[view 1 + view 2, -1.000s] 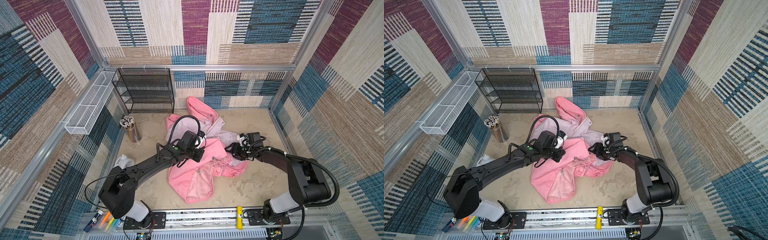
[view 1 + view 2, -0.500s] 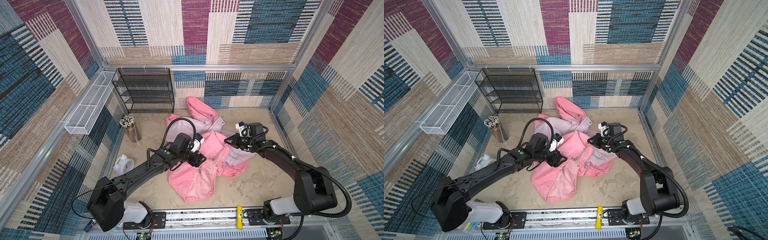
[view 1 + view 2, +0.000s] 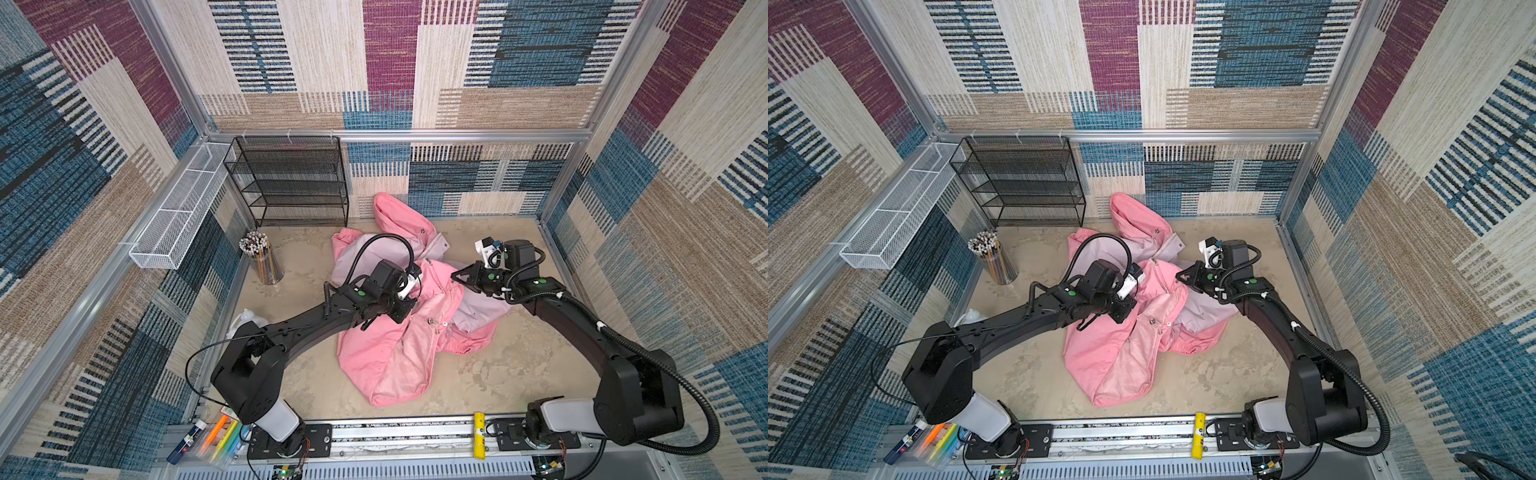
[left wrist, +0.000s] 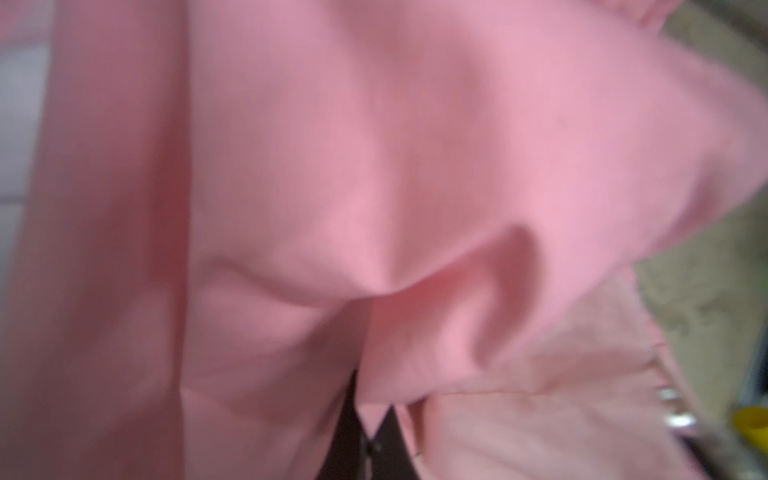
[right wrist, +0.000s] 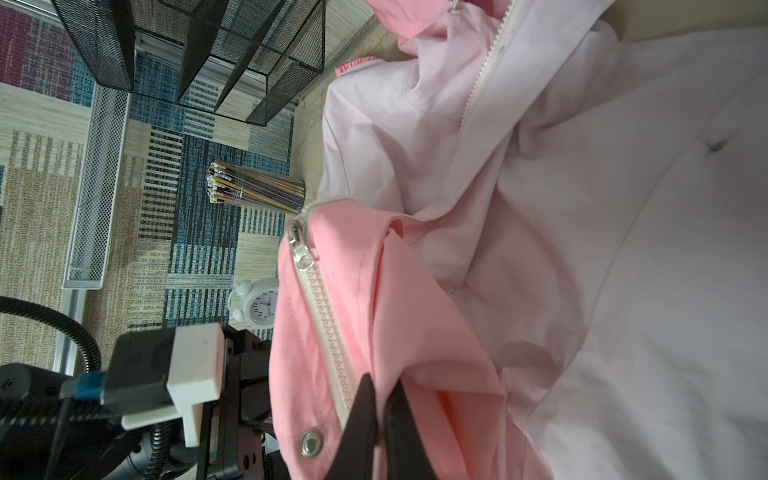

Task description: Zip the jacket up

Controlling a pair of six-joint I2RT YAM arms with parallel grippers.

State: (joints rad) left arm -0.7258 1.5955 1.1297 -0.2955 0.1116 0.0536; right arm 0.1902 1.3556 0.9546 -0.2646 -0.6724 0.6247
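Note:
The pink jacket [image 3: 399, 365] [image 3: 1113, 365] lies crumpled mid-table, its pale lining turned up at the back. My left gripper [image 3: 401, 313] [image 3: 1116, 312] holds its middle raised. In the left wrist view its fingers are shut [image 4: 372, 399] on a fold of pink fabric [image 4: 374, 166]. My right gripper [image 3: 455, 276] [image 3: 1179, 275] is shut [image 5: 382, 380] on the jacket's front edge, right beside the white zipper [image 5: 328, 328]. It holds that edge lifted. The silver slider [image 5: 301, 253] sits at the zipper's far end, and a snap [image 5: 311, 442] lies near the fingers.
A black mesh shelf [image 3: 291, 183] stands at the back left, with a white wire basket [image 3: 178, 216] on the left wall. A pencil cup [image 3: 262, 262] and a white alarm clock [image 3: 249, 322] stand left of the jacket. Markers [image 3: 208, 440] lie at the front left.
My right gripper has shut on the zipper edge and drawn it up, lifting the flap. My left gripper has stayed almost in place and gripped the fabric anew.

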